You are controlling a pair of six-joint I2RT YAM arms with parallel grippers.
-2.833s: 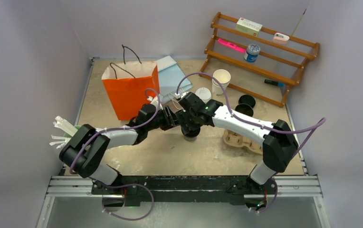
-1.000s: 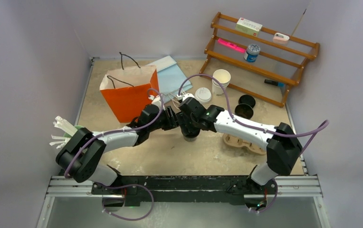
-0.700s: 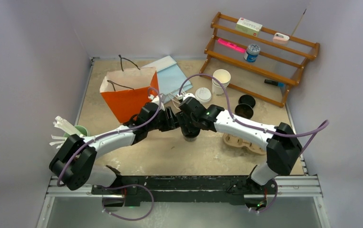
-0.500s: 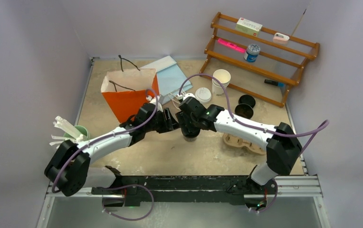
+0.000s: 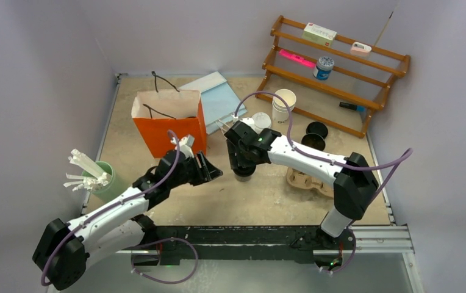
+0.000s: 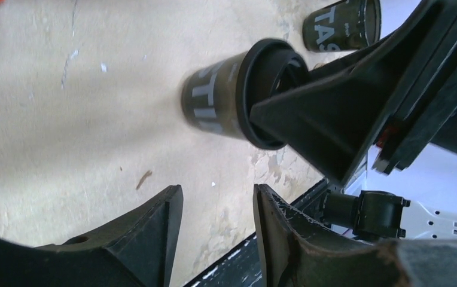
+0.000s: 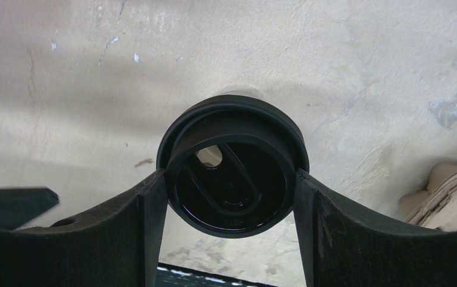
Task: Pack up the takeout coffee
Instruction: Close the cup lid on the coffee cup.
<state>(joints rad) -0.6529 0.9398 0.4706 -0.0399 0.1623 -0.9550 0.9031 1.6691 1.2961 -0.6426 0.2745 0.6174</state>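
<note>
Right gripper (image 7: 231, 179) clamped across the lid (image 7: 232, 149) of a black cup (image 6: 211, 101), mid-tabletop (image 5: 261, 195).
Cup stands upright, axis vertical, straight below the right fingers, which touch the lid rim on both sides; the right arm is nearer. Left gripper (image 6: 217, 194) is released and empty, apart to the cup's left. Orange bag (image 5: 169, 125) sits left of the cup, toward the far edge. Count: one lidded cup, one bare printed cup (image 6: 341, 24) beyond it, one bag, one pulp carrier (image 5: 307, 180).

Far black cup (image 6: 340, 27): "TAS"; near black cup (image 6: 214, 98): "STI", partial.
</note>
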